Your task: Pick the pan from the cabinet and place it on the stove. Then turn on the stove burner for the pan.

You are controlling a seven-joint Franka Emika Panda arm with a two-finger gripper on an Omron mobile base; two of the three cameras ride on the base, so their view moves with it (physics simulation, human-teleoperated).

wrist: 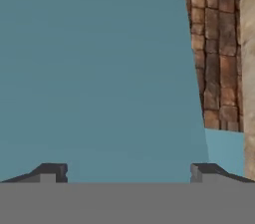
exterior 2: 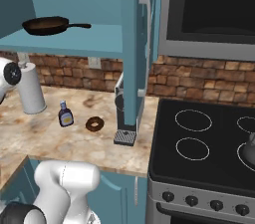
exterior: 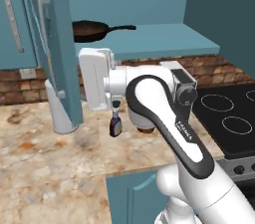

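On the cabinet shelf, the pan looks heavy, rigid; we'd grab its handle, our gripper spread wide, empty.

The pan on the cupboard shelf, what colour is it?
The pan is dark, nearly black, with a brownish cooking face; the right base view shows it best.
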